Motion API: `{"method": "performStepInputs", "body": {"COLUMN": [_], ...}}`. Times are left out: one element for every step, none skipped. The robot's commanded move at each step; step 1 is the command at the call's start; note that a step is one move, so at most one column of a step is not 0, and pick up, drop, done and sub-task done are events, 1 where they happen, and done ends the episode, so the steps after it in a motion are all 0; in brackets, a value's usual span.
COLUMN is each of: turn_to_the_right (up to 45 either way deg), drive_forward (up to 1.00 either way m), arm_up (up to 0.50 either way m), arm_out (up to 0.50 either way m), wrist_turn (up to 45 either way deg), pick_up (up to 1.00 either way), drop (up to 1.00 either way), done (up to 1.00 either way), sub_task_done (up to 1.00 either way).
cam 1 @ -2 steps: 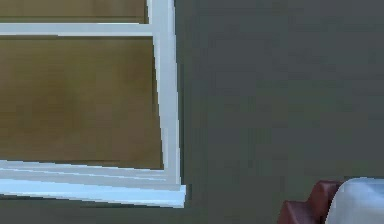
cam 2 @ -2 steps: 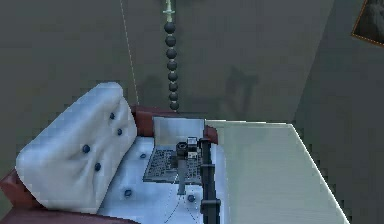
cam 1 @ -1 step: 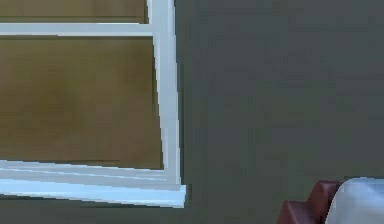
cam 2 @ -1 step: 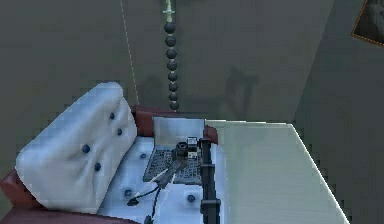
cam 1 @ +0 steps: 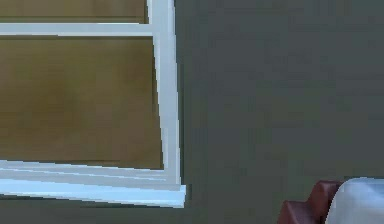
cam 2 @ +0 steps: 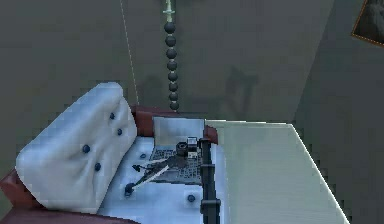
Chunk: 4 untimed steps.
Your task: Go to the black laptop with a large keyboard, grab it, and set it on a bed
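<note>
The claw [cam 2: 142, 179] reaches out at the end of the dark arm [cam 2: 208, 185], over a white padded seat [cam 2: 165, 200] with dark buttons. Whether the claw is open or closed cannot be told. Right behind it, toward the arm and its two white marked squares [cam 2: 188, 141], a flat grey thing [cam 2: 186, 166] with dark marks lies on the padding. It is too small to name surely as the laptop. Since it rests on the surface at the claw, it cannot be told whether the claw holds anything, or whether it touches that thing.

To the arm side view's left of the claw leans a big white buttoned cushion [cam 2: 78, 148], and beyond the claw runs a dark red frame [cam 2: 150, 121]. Farther out stands a slim beaded pole [cam 2: 172, 60] against the grey wall. Past the arm, to the right, lies a pale flat slab [cam 2: 265, 170]. A framed picture [cam 2: 370, 22] hangs high at the far right.

In the forward view a white-framed window [cam 1: 165, 100] stands at the left.
</note>
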Motion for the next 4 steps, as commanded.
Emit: {"method": "performStepInputs", "body": {"turn_to_the_right": [0.0, 0.0, 0.0, 0.0], "drive_forward": [0.00, 0.00, 0.00, 0.00], "arm_up": [0.00, 0.00, 0.00, -0.30], "arm_out": [0.00, 0.00, 0.00, 0.00], "wrist_turn": [45.0, 45.0, 9.0, 0.0], "pick_up": [0.00, 0.00, 0.00, 0.00], "drop": [0.00, 0.00, 0.00, 0.00], "done": [0.00, 0.00, 0.00, 0.00], "sub_task_done": [0.00, 0.00, 0.00, 0.00]}}
